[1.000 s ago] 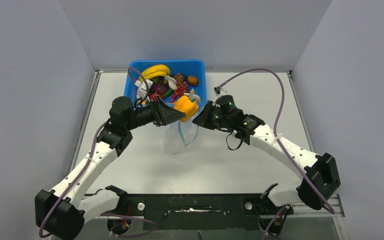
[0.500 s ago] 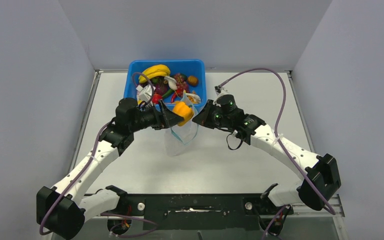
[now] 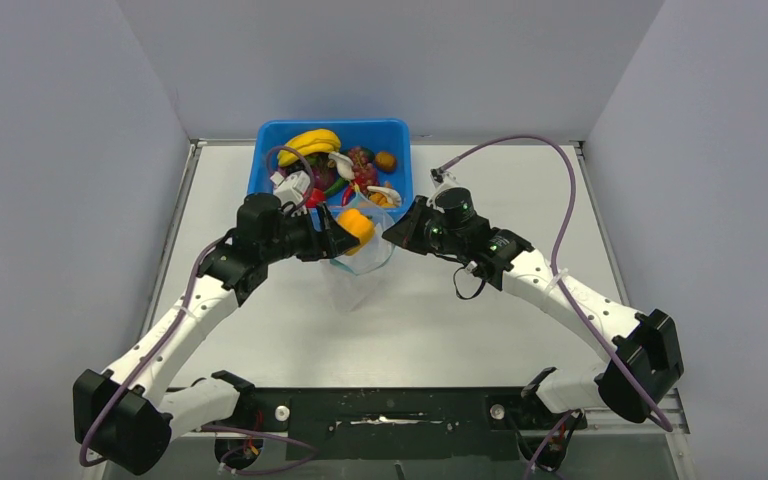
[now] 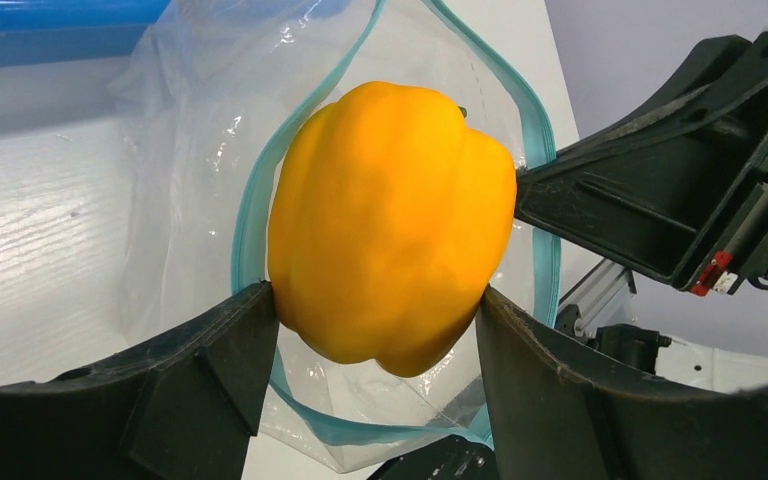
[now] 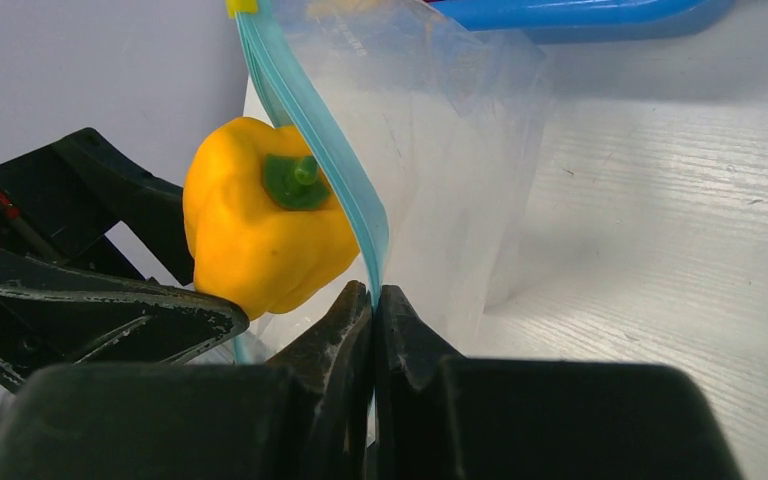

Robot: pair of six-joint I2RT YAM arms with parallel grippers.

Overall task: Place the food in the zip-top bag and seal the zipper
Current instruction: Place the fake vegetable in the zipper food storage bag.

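My left gripper is shut on a glossy orange-yellow toy pepper and holds it in the open mouth of the clear zip-top bag. The teal zipper strip rings the pepper. My right gripper is shut on the zipper strip at the bag's right rim and holds the mouth up. From above, the pepper sits at the bag mouth between the left gripper and right gripper. More food, with a yellow banana bunch, lies in the blue tub.
The rigid blue tub of toy food stands at the back of the table, just behind the bag. Purple cables loop over both arms. Grey walls close in the left, right and back sides.
My left gripper has carried the pepper down and toward the near side, from above the tub's front edge into the bag's mouth. The right gripper has held its place on the zipper.
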